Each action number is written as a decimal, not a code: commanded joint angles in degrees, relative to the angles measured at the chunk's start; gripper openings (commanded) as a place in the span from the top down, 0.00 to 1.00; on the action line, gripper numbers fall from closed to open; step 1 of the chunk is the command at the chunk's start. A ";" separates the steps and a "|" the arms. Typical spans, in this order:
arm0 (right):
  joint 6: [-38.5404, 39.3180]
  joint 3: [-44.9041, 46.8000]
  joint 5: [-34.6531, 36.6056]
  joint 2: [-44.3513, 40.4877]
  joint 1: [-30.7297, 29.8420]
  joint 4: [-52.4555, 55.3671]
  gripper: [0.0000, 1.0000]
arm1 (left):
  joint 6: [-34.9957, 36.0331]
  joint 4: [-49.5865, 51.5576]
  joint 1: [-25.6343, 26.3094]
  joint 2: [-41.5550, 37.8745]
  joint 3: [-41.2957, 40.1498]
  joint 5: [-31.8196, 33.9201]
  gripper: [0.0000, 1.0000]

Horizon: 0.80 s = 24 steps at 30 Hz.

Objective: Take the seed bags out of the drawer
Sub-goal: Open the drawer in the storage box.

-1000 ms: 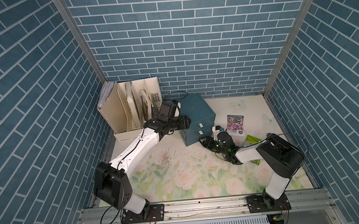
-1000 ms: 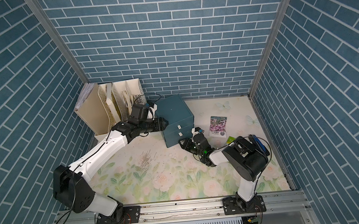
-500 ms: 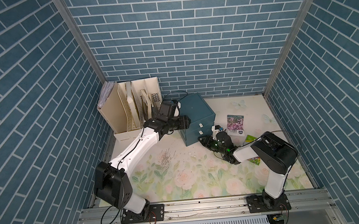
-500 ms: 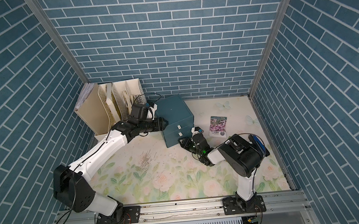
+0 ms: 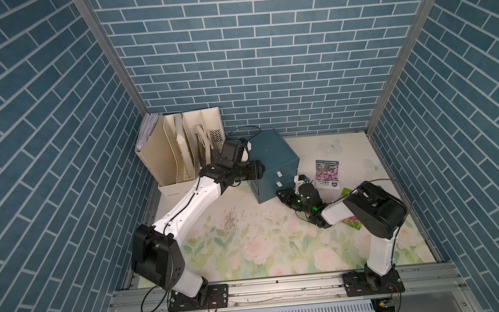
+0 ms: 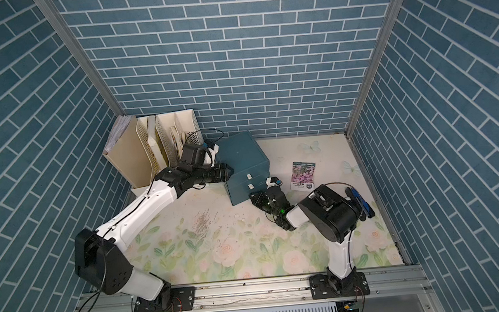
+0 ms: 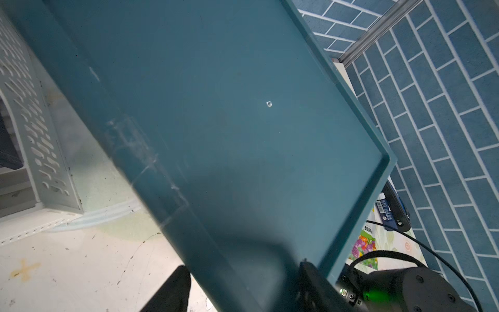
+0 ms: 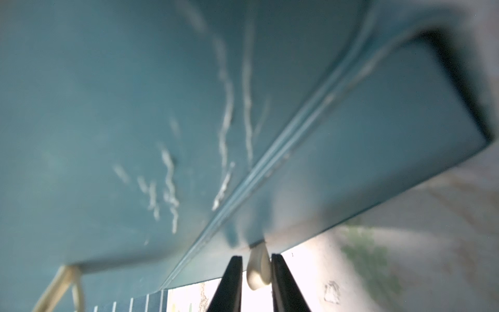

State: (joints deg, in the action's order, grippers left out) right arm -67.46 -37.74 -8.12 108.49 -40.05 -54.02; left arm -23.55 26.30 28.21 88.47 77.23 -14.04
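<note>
Two bags out, drawer shut, handle pinched.
The purple seed bag (image 5: pixel 327 174) and green seed bag (image 5: pixel 346 192) lie on the counter (image 5: pixel 249 248) beside the cabinet (image 5: pixel 272 158). The right pincer (image 8: pixel 256 258) is closed narrowly on the lower drawer's small handle (image 8: pixel 258 275) and could slip off when it pulls. The left pincer (image 5: pixel 259 169), partly open, braces the cabinet against sliding.

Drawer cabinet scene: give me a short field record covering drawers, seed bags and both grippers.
cabinet: teal, both drawers look shut
purple seed bag: flat on table beside cabinet
green seed bag: on table, partly under right arm
other seed bags: none visible
other item: blue and black, on table beside right arm
right gripper: fingers flank lower drawer handle; grip unconfirmed
left gripper: against cabinet's corner; clamping unclear
</note>
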 commanded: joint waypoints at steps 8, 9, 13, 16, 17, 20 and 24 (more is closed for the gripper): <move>-0.65 -1.17 1.19 -0.24 0.23 -0.21 1.00 | 2.72 7.10 -0.57 2.93 -1.46 0.88 0.33; -0.65 -0.97 1.04 -0.50 0.24 -0.15 1.00 | 2.68 7.09 -0.59 3.01 -1.47 0.79 0.33; -0.57 0.39 0.11 -1.99 0.06 0.62 1.00 | 2.28 6.79 -0.56 2.61 -1.49 1.04 0.33; -0.39 1.30 -1.45 -3.07 -0.32 1.52 1.00 | 2.02 6.50 -0.60 2.22 -1.56 1.45 0.32; -0.24 1.56 -2.04 -3.46 -0.59 1.90 1.00 | 1.97 6.33 -0.57 2.17 -1.63 1.40 0.32; 0.18 2.49 -2.84 -4.87 -1.41 3.17 1.00 | 1.75 6.13 -0.56 1.88 -1.73 1.57 0.31; 0.31 4.10 -3.17 -6.90 -2.39 5.20 1.00 | 1.67 6.04 -0.55 1.56 -1.82 1.92 0.30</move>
State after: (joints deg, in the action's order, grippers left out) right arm -68.14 -34.81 -8.88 104.16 -41.06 -50.52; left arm -23.29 26.24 27.86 88.51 77.23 -14.37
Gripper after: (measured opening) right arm 0.060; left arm 0.695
